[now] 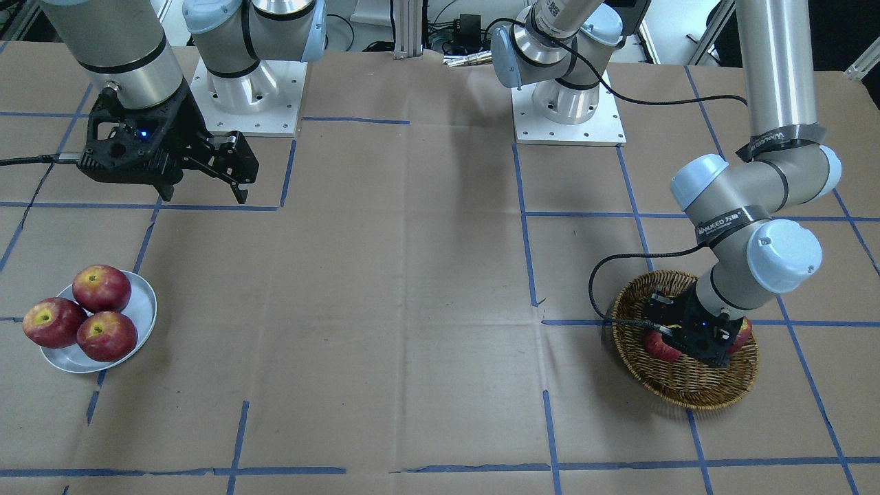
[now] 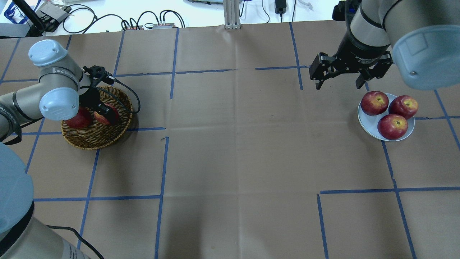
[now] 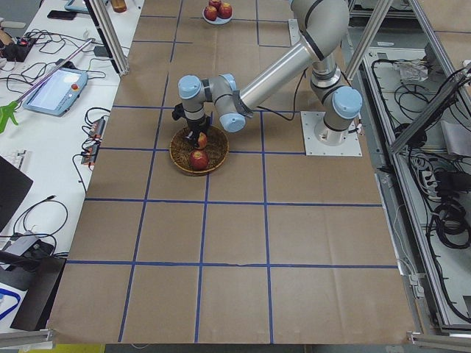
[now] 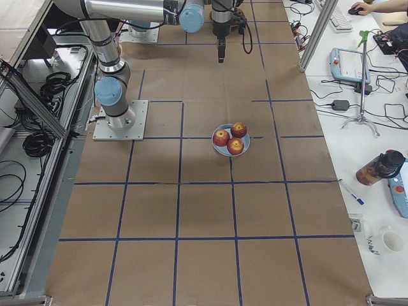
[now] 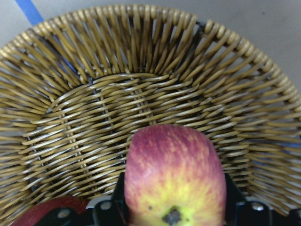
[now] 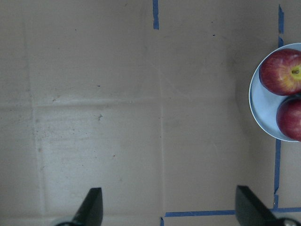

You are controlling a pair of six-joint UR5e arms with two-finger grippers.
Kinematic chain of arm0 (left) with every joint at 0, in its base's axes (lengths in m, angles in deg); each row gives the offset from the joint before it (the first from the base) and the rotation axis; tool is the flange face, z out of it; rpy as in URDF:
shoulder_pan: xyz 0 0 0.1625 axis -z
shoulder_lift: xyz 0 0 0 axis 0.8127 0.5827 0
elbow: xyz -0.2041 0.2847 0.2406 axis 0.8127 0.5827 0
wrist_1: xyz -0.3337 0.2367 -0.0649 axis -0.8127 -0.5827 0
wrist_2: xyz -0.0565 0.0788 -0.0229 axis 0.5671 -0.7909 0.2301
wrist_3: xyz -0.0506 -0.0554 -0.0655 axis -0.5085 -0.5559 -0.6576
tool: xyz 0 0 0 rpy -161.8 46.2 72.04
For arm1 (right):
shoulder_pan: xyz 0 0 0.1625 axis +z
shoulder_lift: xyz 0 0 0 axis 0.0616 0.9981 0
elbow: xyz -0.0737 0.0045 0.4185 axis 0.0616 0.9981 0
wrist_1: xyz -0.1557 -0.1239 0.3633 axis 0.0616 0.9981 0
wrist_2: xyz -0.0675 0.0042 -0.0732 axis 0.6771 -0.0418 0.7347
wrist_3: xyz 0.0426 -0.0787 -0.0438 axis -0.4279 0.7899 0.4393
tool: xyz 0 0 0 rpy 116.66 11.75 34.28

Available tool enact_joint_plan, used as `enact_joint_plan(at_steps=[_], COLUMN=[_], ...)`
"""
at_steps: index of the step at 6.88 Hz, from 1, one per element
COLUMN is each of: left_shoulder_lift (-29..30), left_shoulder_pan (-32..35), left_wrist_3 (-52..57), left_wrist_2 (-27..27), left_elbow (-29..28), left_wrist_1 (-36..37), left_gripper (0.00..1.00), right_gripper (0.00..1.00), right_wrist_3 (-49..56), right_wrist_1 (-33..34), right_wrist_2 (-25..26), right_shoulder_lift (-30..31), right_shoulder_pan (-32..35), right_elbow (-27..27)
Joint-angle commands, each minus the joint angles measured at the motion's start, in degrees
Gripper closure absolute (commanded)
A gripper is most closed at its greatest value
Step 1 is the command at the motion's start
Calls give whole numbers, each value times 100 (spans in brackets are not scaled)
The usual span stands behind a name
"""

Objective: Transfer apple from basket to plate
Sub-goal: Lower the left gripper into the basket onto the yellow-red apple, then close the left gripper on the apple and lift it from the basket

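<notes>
the left gripper (image 2: 107, 113) is down inside the wicker basket (image 2: 97, 144), and the apple (image 5: 174, 172) with the yellow blush sits directly between its two fingers, stem pointing up at the wrist camera. the fingers (image 5: 117, 200) stand against both sides of the fruit with no gap that i can see, but the grip is still closing on it. the apple is low in the basket, and it is not clear whether it is lifted off the weave. a darker red apple (image 2: 77, 120) lies just beside it, on the side toward the robot's left.

the right gripper (image 2: 338, 85) hangs with its fingers wide apart and nothing between them, near the white plate (image 2: 366, 123).

the plate is well apart from the basket – across the whole table, toward the robot's right. the carry must therefore go up first, over the basket rim, then sideways. three apples fill the plate already – only a bare strip on the basket side remains.
</notes>
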Motion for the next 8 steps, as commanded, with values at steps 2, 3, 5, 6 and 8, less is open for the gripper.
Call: enact_joint_plan(at_steps=[2,3,5,6,8], left_shoulder_lift=[-157,-341,-597,-580,-527], left_shoulder_pan=[141,150,822,1366,2421], left_wrist_3=[-83,-162,-1186,-1974,-3556], left_wrist_2=[-15,168,319,319,363], left_elbow=[-213,-319,-835,-1117,-1269], left_wrist_1=[-260,-601,-1296,-1508,-1493], left_gripper=[46,46,46,46,46], right_gripper=[0,0,0,0,0], right_wrist_3=[0,0,0,0,0], right_wrist_1=[0,0,0,0,0], right_wrist_2=[0,0,0,0,0], right_shoulder_lift=[0,0,0,0,0], right_shoulder_pan=[0,0,0,0,0], right_elbow=[6,6,6,-3,6])
